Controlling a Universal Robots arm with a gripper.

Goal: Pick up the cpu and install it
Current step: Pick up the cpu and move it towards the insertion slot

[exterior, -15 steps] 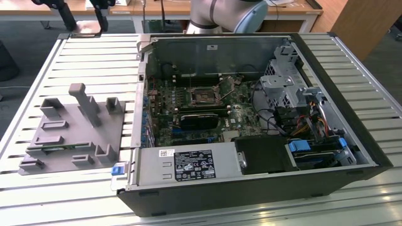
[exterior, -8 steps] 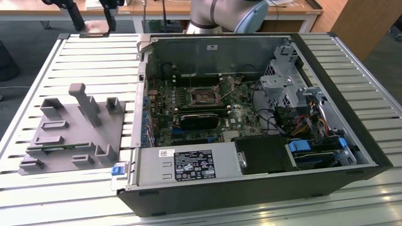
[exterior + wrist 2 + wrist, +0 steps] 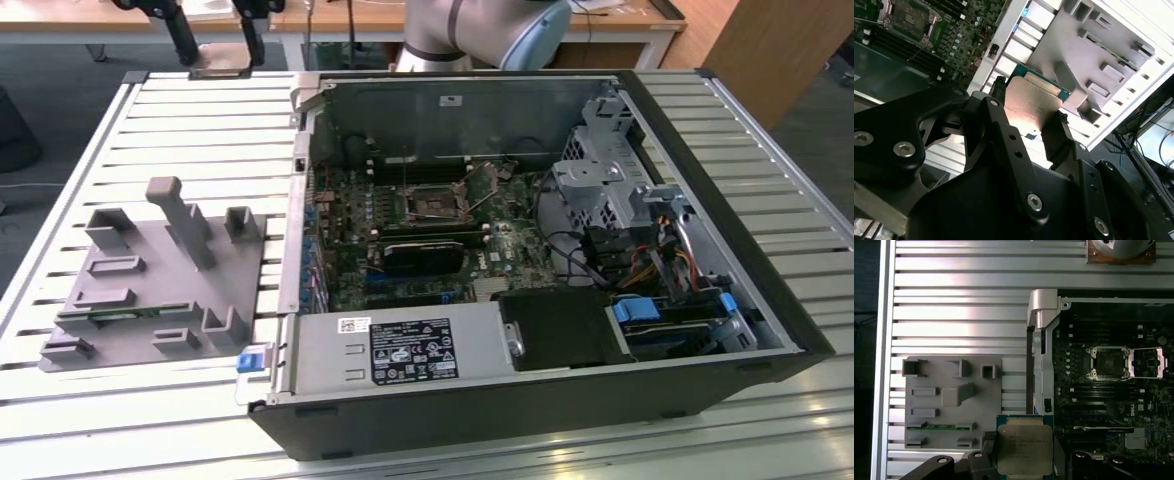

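Grey parts holder [image 3: 140,290] sits on the desk [image 3: 200,120] at the exterior view's left, open PC case [image 3: 534,400] on the right. End effector [image 3: 1029,112] grips the cpu [image 3: 1024,447] by opposite edges above the desk. Its metal lid faces both wrist cameras. It's squarish, with edges parallel to the case wall.

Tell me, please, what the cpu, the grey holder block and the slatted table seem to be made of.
The cpu: metal lid, dull silver with soft reflections; its green rim looks like circuit board. The grey holder block: probably plastic, matte, even colour, no shine. The slatted table: apparently aluminium, brushed, with bright streaked glare.
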